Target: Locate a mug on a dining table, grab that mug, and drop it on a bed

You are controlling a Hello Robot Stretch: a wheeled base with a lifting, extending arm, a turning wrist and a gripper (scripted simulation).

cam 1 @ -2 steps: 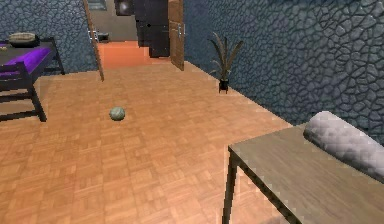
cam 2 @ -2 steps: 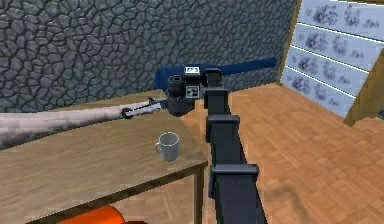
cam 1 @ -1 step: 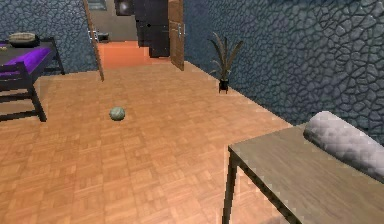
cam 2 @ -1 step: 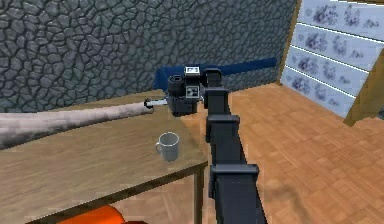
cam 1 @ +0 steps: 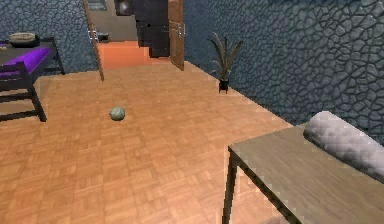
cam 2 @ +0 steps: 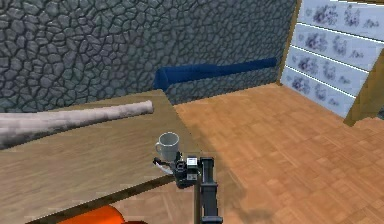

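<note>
Arm side view: a grey mug (cam 2: 170, 144) is seen upright on the wooden tabletop (cam 2: 70, 165), close to its right edge and near the front corner, with a long pale roll (cam 2: 60, 122) laid near the far edge. The gripper (cam 2: 170, 164) is carried at the end of the dark arm (cam 2: 209, 196) and is located just below the mug in the picture, at the tabletop's right edge. Contact with the mug cannot be confirmed, and it cannot be told whether anything is held.
</note>
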